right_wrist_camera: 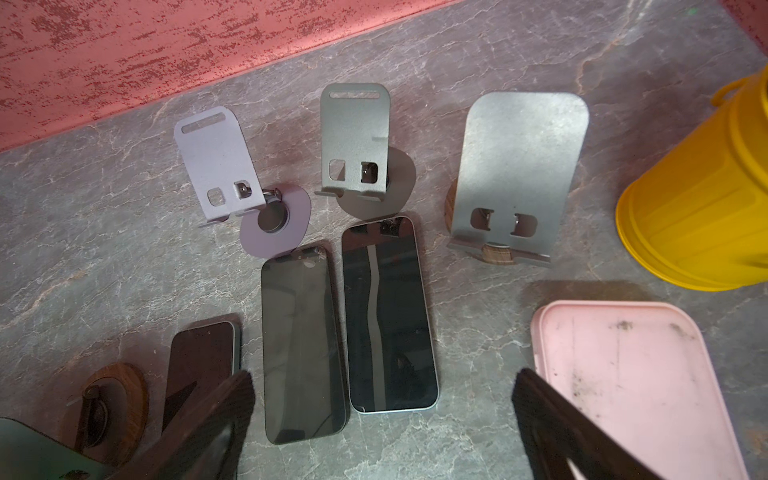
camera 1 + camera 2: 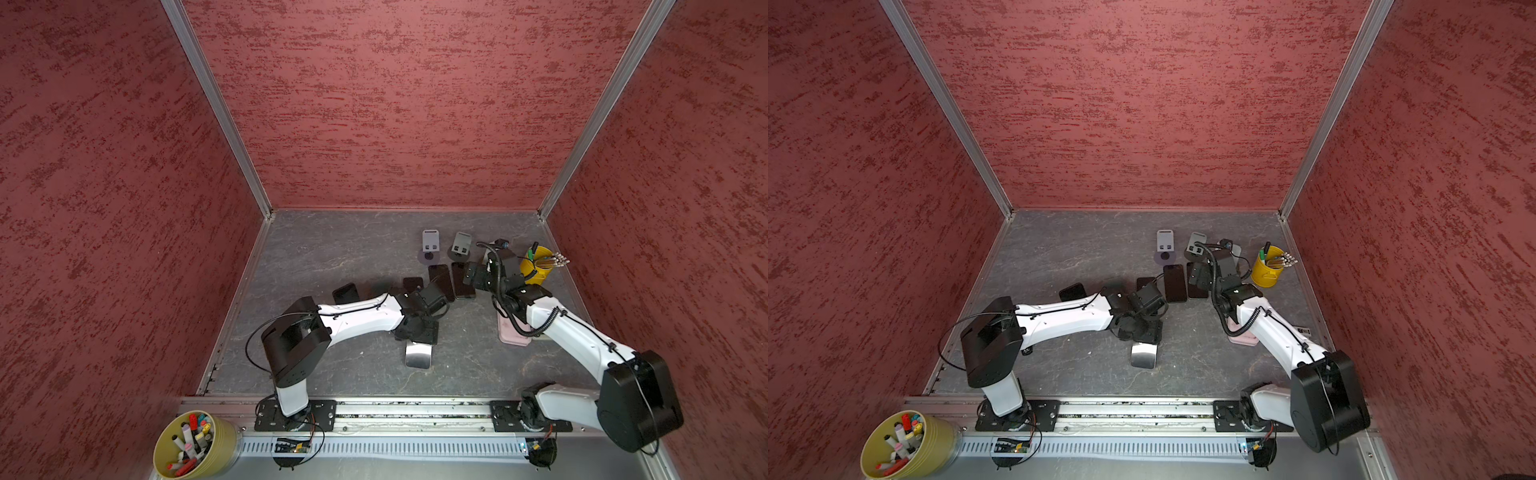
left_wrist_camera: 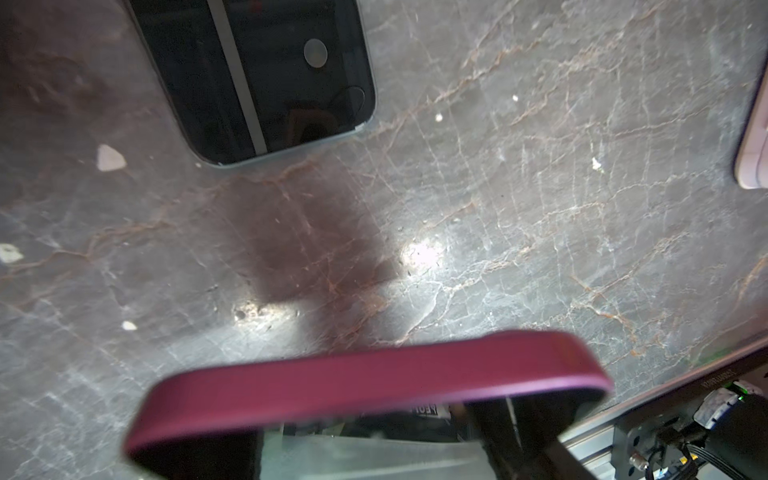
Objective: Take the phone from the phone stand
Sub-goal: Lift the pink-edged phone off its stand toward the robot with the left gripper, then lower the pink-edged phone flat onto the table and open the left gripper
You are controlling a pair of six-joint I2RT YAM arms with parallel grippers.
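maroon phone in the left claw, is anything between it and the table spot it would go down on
Nothing visible. The table beneath the maroon phone is bare; a dark phone and a pink item lie apart from it.

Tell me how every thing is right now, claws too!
left gripper, shut on red phone.
right gripper, open, empty.
red phone, gripped.
black phones, flat, screens up.
purple stand, upright, empty.
grey stand, upright, empty.
silver stand, upright, empty.
yellow bucket, upright, holding pens.
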